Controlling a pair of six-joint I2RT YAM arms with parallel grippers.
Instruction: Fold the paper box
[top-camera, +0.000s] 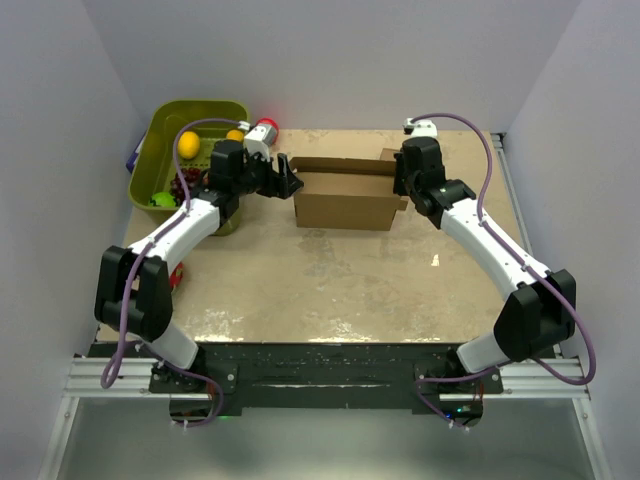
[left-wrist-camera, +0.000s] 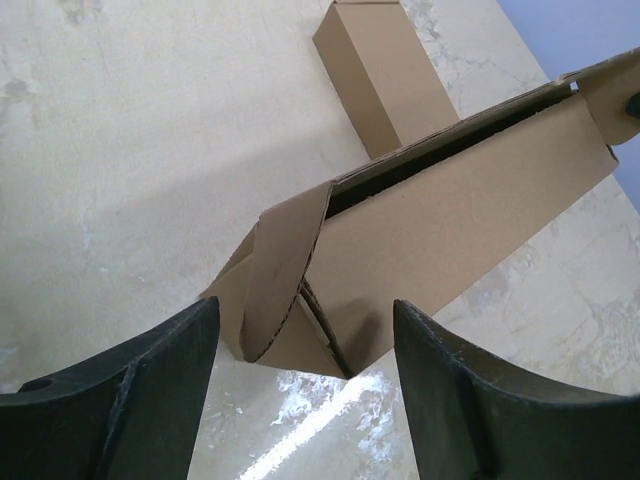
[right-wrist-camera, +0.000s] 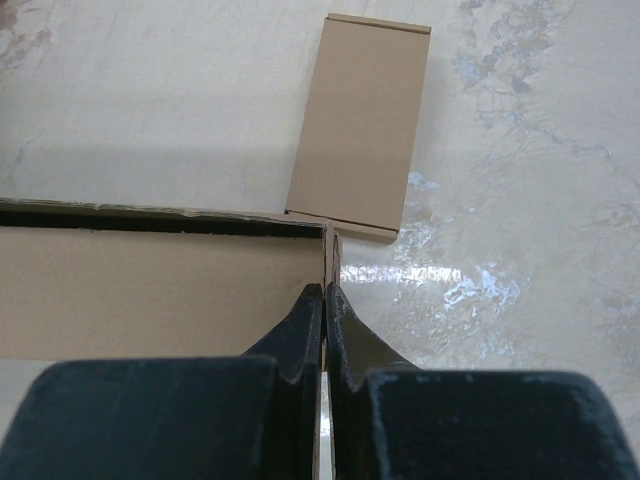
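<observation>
On the worktop (top-camera: 330, 280) the paper box (top-camera: 345, 205) lies crosswise; left hand (top-camera: 289, 178) released just off its left end, right hand (top-camera: 401, 188) clenched on its right flap.

White links (top-camera: 480, 235), black joints (top-camera: 530, 315), purple cables (top-camera: 122, 320); black wedge-shaped tool fingers (left-wrist-camera: 130, 400).

Far end of paper box (left-wrist-camera: 450, 220) cut by pic edge; bin (top-camera: 155, 150) contents unclear.

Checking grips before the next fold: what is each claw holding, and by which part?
The right claw pinches the paper box by the thin edge of its right end wall. The left claw is open, holding nothing.
</observation>
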